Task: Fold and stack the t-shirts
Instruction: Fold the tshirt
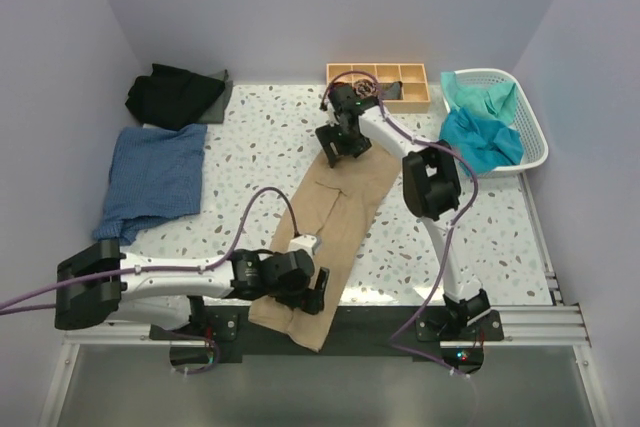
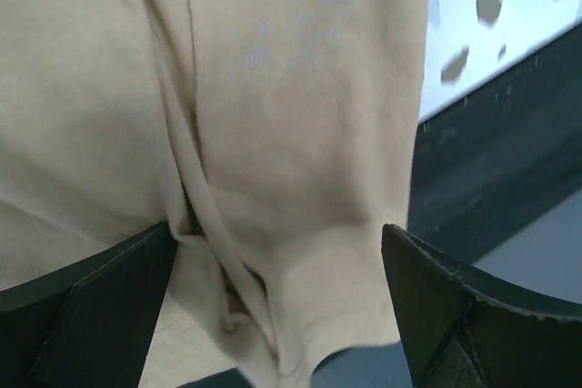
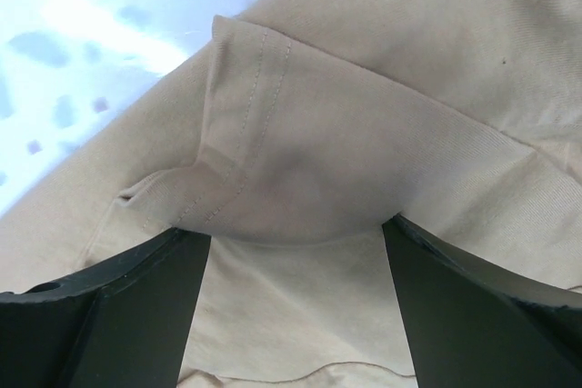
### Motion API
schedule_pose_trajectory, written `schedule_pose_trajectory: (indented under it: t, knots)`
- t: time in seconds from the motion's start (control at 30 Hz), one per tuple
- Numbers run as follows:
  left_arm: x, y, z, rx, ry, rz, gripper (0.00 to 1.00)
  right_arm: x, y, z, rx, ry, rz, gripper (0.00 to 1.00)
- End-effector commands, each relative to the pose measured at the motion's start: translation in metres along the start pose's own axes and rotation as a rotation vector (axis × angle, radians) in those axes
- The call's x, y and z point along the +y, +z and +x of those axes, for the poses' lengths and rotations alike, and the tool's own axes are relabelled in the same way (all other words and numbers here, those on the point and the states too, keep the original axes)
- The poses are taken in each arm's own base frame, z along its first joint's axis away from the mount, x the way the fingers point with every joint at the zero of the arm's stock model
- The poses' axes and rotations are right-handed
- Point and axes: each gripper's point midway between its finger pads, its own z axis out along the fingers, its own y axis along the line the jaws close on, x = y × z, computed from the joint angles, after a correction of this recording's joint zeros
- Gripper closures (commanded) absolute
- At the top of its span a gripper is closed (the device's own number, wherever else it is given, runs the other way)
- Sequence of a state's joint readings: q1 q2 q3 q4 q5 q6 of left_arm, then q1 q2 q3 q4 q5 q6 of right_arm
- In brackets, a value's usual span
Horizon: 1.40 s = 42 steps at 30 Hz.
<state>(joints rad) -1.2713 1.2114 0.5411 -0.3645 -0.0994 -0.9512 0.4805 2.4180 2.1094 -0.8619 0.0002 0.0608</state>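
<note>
Top external view: the tan t-shirt (image 1: 340, 217), folded into a long strip, lies diagonally on the speckled table (image 1: 270, 137), its near end draped over the dark front edge. The left gripper (image 1: 318, 292) sits over that end and the right gripper (image 1: 345, 152) over the far end, both with fingers spread wide, pinching nothing. A denim-blue t-shirt (image 1: 155, 172) lies well apart at left.

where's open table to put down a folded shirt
Bare table between the blue shirt and the tan shirt, and in front of the basket. Crowded at the back right: tray, basket, right arm.
</note>
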Motion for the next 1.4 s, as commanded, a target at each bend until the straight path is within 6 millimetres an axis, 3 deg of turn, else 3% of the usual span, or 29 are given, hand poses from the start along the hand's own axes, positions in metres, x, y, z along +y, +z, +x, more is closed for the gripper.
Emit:
schedule_pose_trajectory:
  t: [0.0, 0.03, 0.1, 0.13, 0.17, 0.2, 0.23, 0.27, 0.33, 0.4, 0.47, 0.5, 0.57, 0.6, 0.7, 0.9, 1.07, 1.1, 1.23, 1.37]
  knots:
    - [0.018, -0.012, 0.046, 0.18, -0.027, -0.129, 0.0, 0.028, 0.005, 0.012, 0.063, -0.1, -0.138, 0.19]
    - [0.01, -0.016, 0.033, 0.148, -0.019, -0.131, 0.0, 0.022, 0.001, 0.005, 0.032, -0.105, -0.11, 0.18]
    - [0.021, -0.026, 0.013, 0.077, 0.015, -0.235, 0.0, 0.007, -0.033, -0.019, -0.074, -0.105, -0.027, 0.16]
    - [0.005, -0.037, -0.012, 0.009, 0.017, -0.232, 0.0, 0.004, -0.037, -0.021, -0.11, -0.101, -0.013, 0.15]
    - [0.008, -0.043, -0.033, -0.073, 0.036, -0.28, 0.0, -0.001, -0.075, -0.039, -0.208, -0.081, -0.007, 0.14]
    - [0.01, -0.052, -0.046, -0.103, 0.052, -0.315, 0.0, -0.005, -0.086, -0.043, -0.244, -0.062, -0.005, 0.12]
    - [-0.006, -0.064, -0.072, -0.169, 0.066, -0.297, 0.0, -0.011, -0.093, -0.042, -0.273, -0.051, 0.013, 0.11]
    - [-0.003, -0.07, -0.092, -0.236, 0.08, -0.335, 0.0, -0.019, -0.118, -0.049, -0.33, 0.013, 0.015, 0.11]
    - [-0.007, -0.082, -0.135, -0.333, 0.104, -0.344, 0.0, -0.034, -0.124, -0.041, -0.346, 0.055, 0.054, 0.11]
    - [0.002, -0.08, -0.173, -0.41, 0.097, -0.368, 0.0, -0.05, -0.128, -0.026, -0.34, 0.099, 0.11, 0.11]
    - [0.014, -0.072, -0.191, -0.427, 0.136, -0.404, 0.0, -0.06, -0.125, -0.018, -0.334, 0.132, 0.136, 0.11]
    - [0.017, -0.068, -0.21, -0.469, 0.115, -0.391, 0.0, -0.064, -0.121, -0.012, -0.323, 0.146, 0.144, 0.11]
    - [0.021, -0.049, -0.215, -0.448, 0.158, -0.377, 0.0, -0.071, -0.106, 0.003, -0.286, 0.178, 0.148, 0.11]
    - [0.018, -0.043, -0.227, -0.482, 0.149, -0.346, 0.0, -0.074, -0.098, 0.013, -0.259, 0.188, 0.152, 0.11]
    - [0.02, -0.017, -0.233, -0.459, 0.175, -0.329, 0.0, -0.08, -0.079, 0.023, -0.23, 0.213, 0.157, 0.11]
    - [0.019, 0.022, -0.217, -0.378, 0.214, -0.288, 0.0, -0.085, -0.051, 0.031, -0.186, 0.24, 0.166, 0.11]
    - [0.028, 0.044, -0.187, -0.273, 0.201, -0.274, 0.0, -0.081, -0.025, 0.037, -0.115, 0.231, 0.142, 0.11]
    - [0.028, 0.046, -0.182, -0.261, 0.183, -0.264, 0.0, -0.078, -0.026, 0.029, -0.119, 0.226, 0.128, 0.11]
    - [0.034, 0.058, -0.146, -0.168, 0.134, -0.219, 0.0, -0.066, -0.008, 0.03, -0.05, 0.18, 0.103, 0.11]
    - [0.024, 0.064, -0.118, -0.089, 0.079, -0.117, 0.0, -0.055, 0.005, 0.018, -0.031, 0.133, 0.088, 0.11]
